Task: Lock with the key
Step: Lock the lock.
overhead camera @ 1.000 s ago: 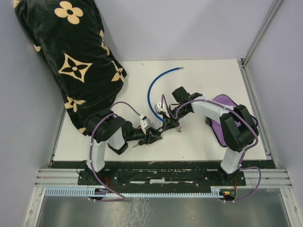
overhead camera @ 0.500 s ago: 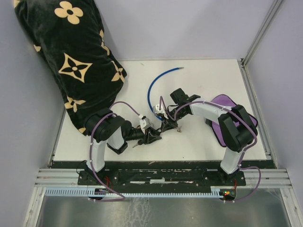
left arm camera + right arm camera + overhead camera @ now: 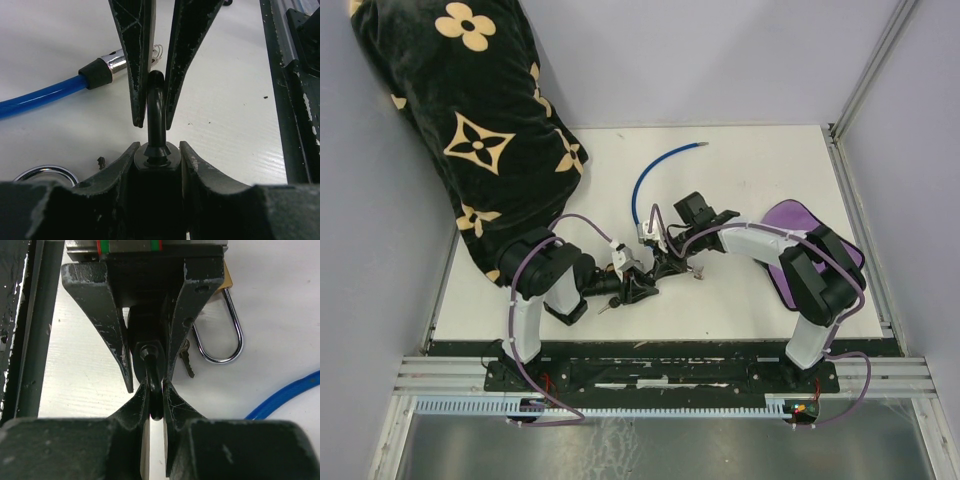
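The right end effector (image 3: 662,268) was shifted toward 8 o'clock; it is clamped on the black loop and the left end effector (image 3: 630,284) on the black lock body, pointed toward 2 o'clock.

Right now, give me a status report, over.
Left gripper shut on black lock body. Right gripper shut on its black loop. Padlock and keys lie beside.

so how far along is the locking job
Done so far: only the grasp. In hand: the left hand clamps a black body while the right hand pinches its thin black loop. Left to do: the blue cable's chrome tip lies free, and the brass padlock and small key lie untouched, so no key turn shows.
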